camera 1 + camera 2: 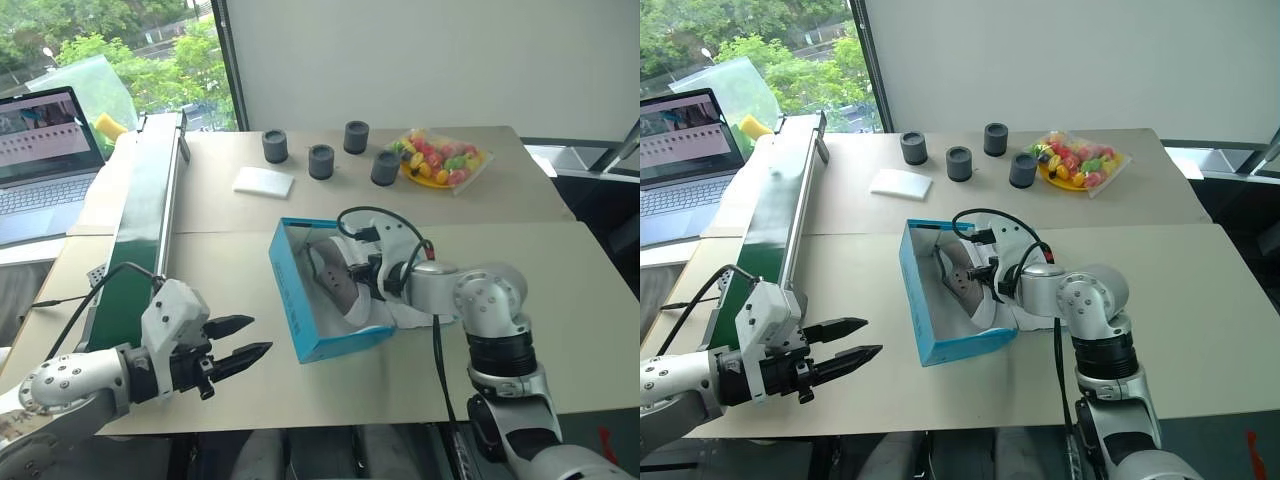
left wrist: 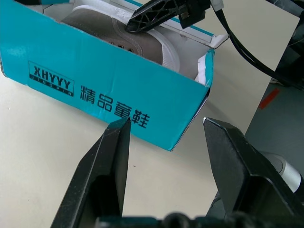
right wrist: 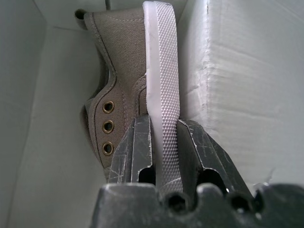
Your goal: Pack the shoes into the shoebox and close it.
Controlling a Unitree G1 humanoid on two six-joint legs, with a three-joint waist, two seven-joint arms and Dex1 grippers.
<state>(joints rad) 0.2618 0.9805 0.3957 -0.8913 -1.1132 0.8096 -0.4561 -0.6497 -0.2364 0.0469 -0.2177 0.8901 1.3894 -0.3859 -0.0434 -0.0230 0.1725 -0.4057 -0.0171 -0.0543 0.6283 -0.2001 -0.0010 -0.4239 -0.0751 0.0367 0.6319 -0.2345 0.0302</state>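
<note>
The left gripper (image 1: 238,349) hangs with its jaws parted and empty, the blue shoebox (image 1: 300,310) just ahead of its tips. Inside that box, the right gripper (image 3: 164,137) pinches a grey shoe (image 3: 121,90) by its white sole.

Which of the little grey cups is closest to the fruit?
The dark grey cylinder at the right end of the group, right beside the plate of colourful fruit; the other three stand farther left.

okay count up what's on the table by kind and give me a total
Cylinders: 4
Shoebox: 1
Shoe that shows in the box: 1
White pad: 1
Plate of bagged colourful pieces: 1
Laptop: 1
Green conveyor: 1
Total: 10
</note>
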